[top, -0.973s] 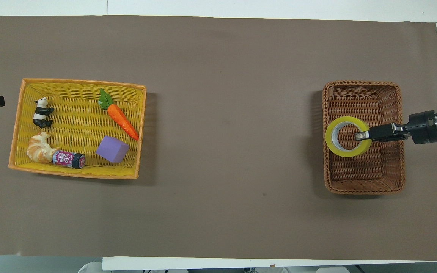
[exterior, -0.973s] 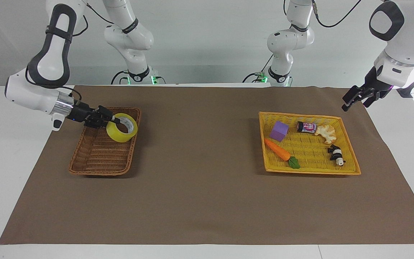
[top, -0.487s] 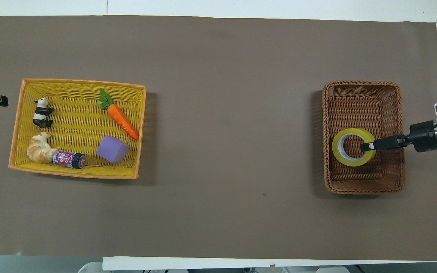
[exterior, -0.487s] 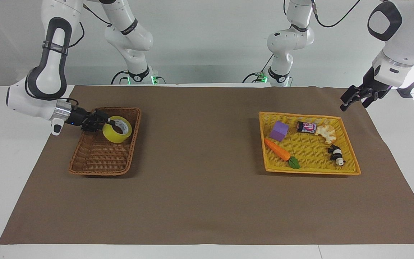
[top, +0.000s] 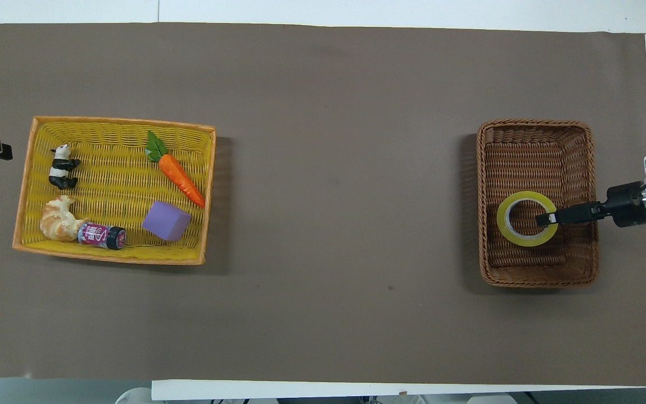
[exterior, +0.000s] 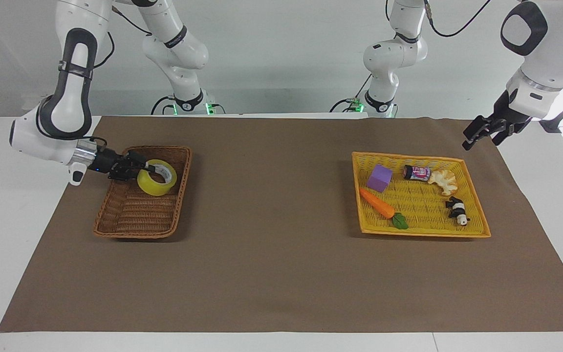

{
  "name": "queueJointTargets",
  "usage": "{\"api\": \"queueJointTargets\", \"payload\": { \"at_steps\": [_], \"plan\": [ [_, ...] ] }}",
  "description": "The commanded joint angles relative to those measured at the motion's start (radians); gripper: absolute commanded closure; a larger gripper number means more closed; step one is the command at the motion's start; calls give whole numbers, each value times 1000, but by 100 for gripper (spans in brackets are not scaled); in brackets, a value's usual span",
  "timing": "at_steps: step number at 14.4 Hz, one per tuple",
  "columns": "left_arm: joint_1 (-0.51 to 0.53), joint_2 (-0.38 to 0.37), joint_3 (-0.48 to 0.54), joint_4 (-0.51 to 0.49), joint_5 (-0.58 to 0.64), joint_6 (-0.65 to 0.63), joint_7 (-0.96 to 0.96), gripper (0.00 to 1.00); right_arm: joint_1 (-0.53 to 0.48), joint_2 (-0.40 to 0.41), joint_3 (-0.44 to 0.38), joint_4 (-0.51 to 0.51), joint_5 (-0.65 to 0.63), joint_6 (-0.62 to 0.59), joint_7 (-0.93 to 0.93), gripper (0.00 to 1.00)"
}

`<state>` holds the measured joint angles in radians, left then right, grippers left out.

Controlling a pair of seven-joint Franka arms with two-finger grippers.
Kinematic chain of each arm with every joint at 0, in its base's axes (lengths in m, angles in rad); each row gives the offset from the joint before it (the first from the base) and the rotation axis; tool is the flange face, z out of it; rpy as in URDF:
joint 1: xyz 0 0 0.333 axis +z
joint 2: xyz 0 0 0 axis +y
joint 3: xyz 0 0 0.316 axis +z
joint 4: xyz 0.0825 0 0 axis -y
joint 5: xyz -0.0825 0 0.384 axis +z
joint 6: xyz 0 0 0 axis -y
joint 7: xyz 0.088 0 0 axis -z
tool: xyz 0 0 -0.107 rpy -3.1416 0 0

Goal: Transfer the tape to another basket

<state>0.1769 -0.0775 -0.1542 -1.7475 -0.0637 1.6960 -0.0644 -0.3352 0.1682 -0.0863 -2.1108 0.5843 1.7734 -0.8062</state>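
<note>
Now the right gripper sets the tape into the basket, fingers astride its rim, grip unclear; next, release and withdraw. Left gripper waits, fingers spread.

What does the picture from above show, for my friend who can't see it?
The right gripper reaches into the brown wicker basket, its tips at the rim of a yellow tape roll lying in it. Toward the left arm's end sits a yellow tray basket with a carrot, purple block, croissant, can and panda.
</note>
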Motion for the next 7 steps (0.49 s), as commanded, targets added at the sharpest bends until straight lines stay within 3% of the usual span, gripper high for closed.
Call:
{"api": "queueJointTargets", "payload": {
  "at_steps": [1,3,7],
  "plan": [
    [7,-7,1,8,16,-12,17,0,-22,-29,11,43,-85,5,1,0],
    [10,-7,-7,8,16,-25,17,0,-13,-56,11,107,-176,3,8,0],
    [33,-10,-2,3,18,-35,41,0,25,-148,20,195,-236,-8,149,0]
  ]
}}
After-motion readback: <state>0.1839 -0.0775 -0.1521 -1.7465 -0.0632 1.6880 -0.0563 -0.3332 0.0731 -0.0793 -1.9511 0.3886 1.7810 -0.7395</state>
